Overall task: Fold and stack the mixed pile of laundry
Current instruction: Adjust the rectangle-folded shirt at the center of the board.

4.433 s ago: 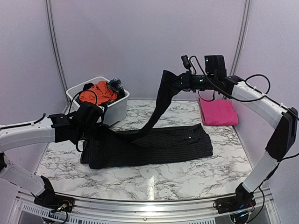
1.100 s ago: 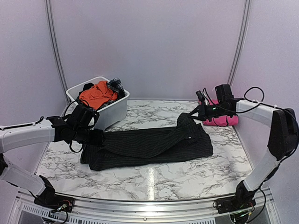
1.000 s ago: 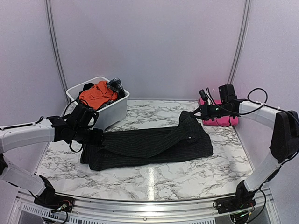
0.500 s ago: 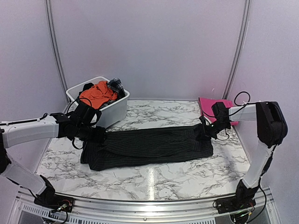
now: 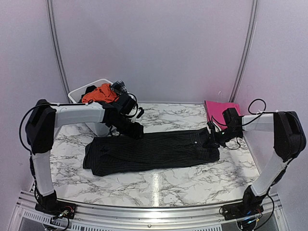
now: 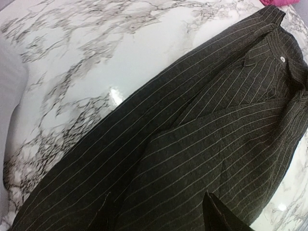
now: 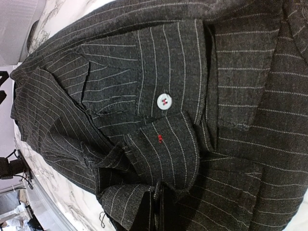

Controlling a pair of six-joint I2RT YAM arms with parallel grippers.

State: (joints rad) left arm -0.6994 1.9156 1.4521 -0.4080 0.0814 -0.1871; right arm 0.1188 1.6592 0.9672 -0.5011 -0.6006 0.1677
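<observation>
1. Marble tabletop point(image 5: 159, 187) under pale booth walls; the black pinstriped shirt point(image 5: 154, 151) lies across its middle as a long, flat band.
2. My right gripper point(image 5: 213, 138) is clamped on a pucker of cloth at the shirt's right end, near the white button point(image 7: 164, 101).
3. My left gripper point(image 5: 134, 130) hovers over the shirt's back edge, left of its middle, with jaws apart and nothing in them; both fingertips show above the stripes.
4. The pink cloth point(image 5: 217, 109) sits folded at the far right. The orange garment point(image 5: 98, 93) and plaid piece point(image 5: 119, 87) are in the white tub point(image 5: 74, 94).
5. I judge the shirt light, thin and limp: it will sag and drag, and it won't hold a crease by itself.
6. The best hold, I reckon, is a pinch at the corners or the collar band, taking both layers together and lifting the ends evenly.
</observation>
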